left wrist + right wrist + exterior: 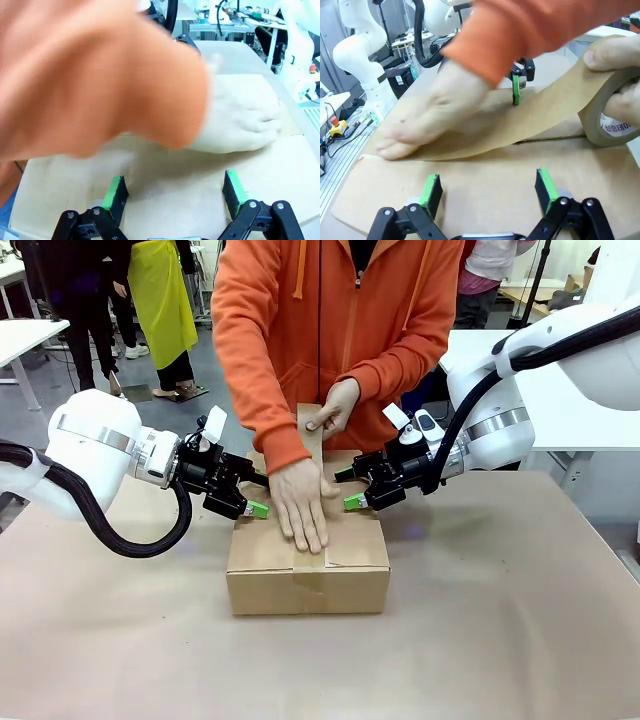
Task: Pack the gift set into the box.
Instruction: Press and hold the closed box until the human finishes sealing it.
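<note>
A: Your left gripper (250, 502) and right gripper (345, 490), jaws released, press the box (307, 575) shut mid-bench (500, 640).
B: Person's hand (300, 502) smooths tape (612, 112) over its seam.

Both claws L (254, 502) & R (347, 489) spread wide.

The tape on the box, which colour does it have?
The tape is plain brown, close to the box cardboard; it shows best in the right wrist view.

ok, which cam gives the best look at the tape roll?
Right wrist view: the tape roll is close, held in the person's hand, strip running onto the box. Front view shows just the strip beyond that hand. Left wrist view: sleeve blocks it.
</note>
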### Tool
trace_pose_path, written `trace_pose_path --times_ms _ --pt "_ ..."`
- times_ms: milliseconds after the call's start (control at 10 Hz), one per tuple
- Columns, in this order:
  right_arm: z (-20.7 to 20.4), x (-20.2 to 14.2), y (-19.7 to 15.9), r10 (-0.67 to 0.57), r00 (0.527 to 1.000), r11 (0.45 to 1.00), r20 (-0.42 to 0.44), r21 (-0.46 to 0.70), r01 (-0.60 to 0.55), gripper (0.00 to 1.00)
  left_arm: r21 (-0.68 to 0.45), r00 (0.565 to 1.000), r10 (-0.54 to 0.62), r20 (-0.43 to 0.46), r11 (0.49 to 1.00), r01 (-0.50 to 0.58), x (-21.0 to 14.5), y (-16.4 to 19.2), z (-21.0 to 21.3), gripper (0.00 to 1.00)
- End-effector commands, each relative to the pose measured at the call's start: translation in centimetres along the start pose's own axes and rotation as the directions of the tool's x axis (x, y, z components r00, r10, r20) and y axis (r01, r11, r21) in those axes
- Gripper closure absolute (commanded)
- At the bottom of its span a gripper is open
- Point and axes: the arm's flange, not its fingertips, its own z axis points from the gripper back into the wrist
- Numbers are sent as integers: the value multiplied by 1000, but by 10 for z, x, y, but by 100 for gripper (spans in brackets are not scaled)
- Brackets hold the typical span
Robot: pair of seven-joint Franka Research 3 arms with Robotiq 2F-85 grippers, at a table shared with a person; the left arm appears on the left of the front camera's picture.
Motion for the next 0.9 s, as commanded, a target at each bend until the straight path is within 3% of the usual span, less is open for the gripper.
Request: trace_pose_path --times_ms 0,800 --pt "0 -3 0 -5 1000 1000 -3 -2 5 0 2 1000 -8 -6 1000 8 -1 -1 0 0" --pt "0 -3 0 -5 1000 1000 -3 -2 5 0 2 1000 -8 -6 1000 8 -1 -1 0 0"
